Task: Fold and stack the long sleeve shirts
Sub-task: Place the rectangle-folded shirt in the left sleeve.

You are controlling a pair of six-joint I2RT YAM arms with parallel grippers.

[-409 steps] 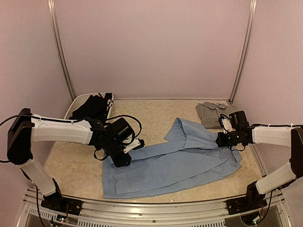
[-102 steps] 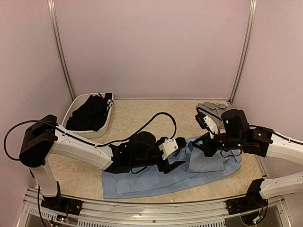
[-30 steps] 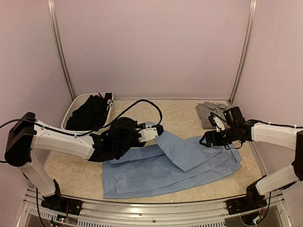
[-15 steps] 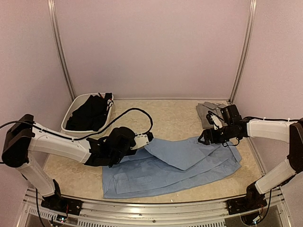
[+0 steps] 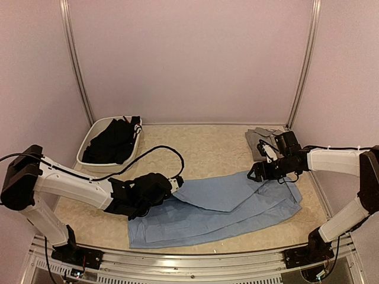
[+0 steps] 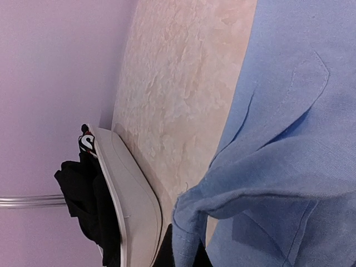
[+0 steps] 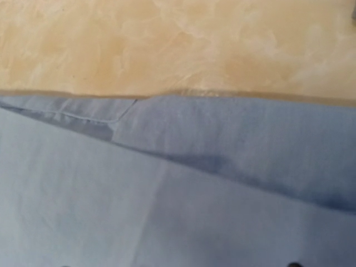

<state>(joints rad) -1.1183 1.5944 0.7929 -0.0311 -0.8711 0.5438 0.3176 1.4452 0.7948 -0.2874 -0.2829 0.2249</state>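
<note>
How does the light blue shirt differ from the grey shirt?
The light blue shirt lies spread across the near table, only partly folded; the grey shirt is a compact folded bundle at the far right corner. The light blue shirt covers far more table than the grey one. The left gripper pinches the light blue shirt; nothing grips the grey shirt. Both rest on the table.
</note>
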